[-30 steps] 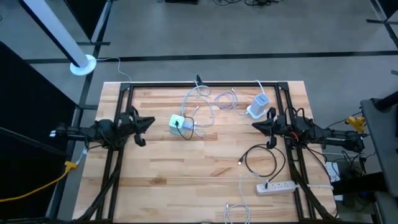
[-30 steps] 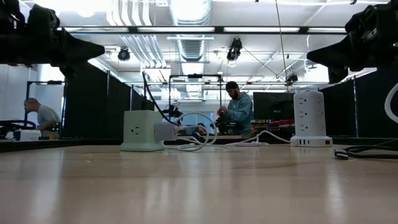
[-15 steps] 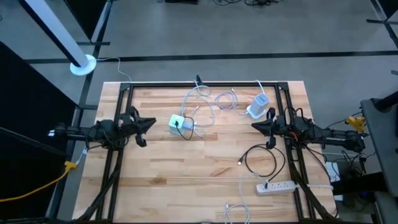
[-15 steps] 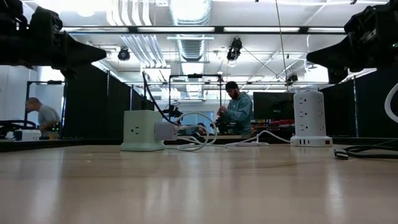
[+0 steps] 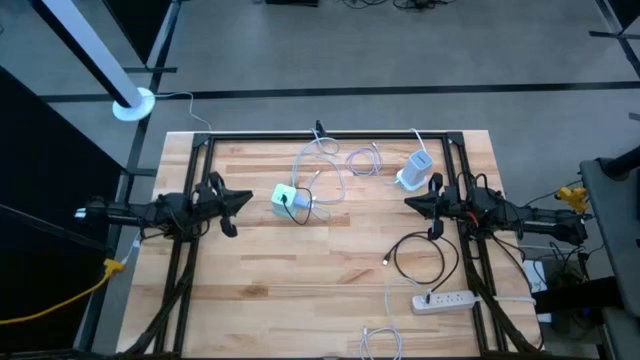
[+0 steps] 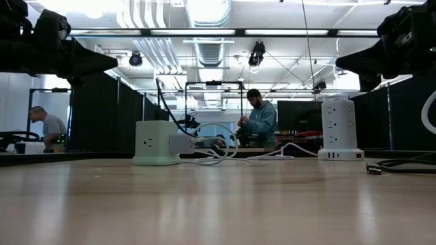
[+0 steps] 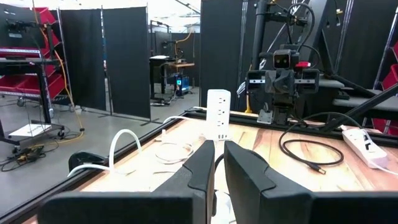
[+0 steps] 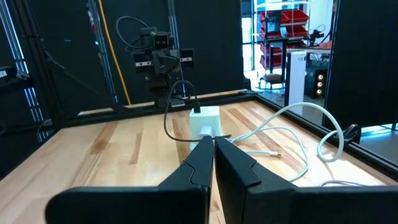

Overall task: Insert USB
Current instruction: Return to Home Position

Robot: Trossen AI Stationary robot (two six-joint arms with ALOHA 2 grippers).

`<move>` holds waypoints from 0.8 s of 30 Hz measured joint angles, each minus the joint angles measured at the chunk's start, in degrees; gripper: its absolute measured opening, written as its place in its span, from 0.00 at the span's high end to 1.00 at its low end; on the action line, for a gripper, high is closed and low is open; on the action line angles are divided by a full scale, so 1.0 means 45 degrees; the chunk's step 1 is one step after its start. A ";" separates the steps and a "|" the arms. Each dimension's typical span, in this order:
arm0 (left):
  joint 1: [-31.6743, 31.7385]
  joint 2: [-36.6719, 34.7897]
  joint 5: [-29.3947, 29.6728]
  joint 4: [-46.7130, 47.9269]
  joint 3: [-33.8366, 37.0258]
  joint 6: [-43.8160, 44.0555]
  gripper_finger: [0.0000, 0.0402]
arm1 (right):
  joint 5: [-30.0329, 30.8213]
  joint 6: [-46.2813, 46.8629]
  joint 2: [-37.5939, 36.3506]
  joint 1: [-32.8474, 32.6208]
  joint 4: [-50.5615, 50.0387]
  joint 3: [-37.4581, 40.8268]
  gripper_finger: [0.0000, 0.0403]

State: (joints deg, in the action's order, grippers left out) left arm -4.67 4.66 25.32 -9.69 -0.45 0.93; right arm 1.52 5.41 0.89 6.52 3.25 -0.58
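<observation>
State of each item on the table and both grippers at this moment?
left gripper: shut, empty, raised off the table.
right gripper: shut, empty, raised.
green power cube: upright, black cable plugged in.
white tower strip: upright.
black USB cable: coiled, plug lying free.
flat power strip: lying flat.

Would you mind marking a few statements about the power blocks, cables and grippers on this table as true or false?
1. The green cube outlet has a black cable plugged into it. True.
2. The white tower strip lies flat on its side. False: it stands upright, as the low view shows.
3. The right gripper holds the black cable's USB plug. False: it is shut and empty, up off the table; the USB plug lies on the wood.
4. The flat power strip sits on the right arm's side of the table. True.
5. The left gripper is wide open. False: its fingers are nearly together, holding nothing.
</observation>
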 joint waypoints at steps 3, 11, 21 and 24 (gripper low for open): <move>0.0000 0.0108 0.0000 -0.0004 0.0000 0.0004 0.94 | 0.0000 0.0000 0.0004 0.0000 0.0000 0.0000 1.00; 0.0000 0.0262 -0.0005 -0.0015 0.0000 0.0001 0.94 | 0.0000 0.0004 0.0001 0.0000 0.0000 0.0000 1.00; 0.0000 0.0309 -0.0005 -0.0010 0.0000 0.0000 0.94 | 0.0000 0.0006 -0.0001 0.0000 0.0000 0.0000 1.00; 0.0000 0.0323 -0.0005 -0.0009 0.0000 0.0004 0.94 | 0.0000 0.0018 0.0004 0.0000 0.0000 0.0000 1.00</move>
State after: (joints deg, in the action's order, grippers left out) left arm -4.67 6.11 25.30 -9.73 -0.45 0.95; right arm 1.52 5.49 0.91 6.52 3.25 -0.58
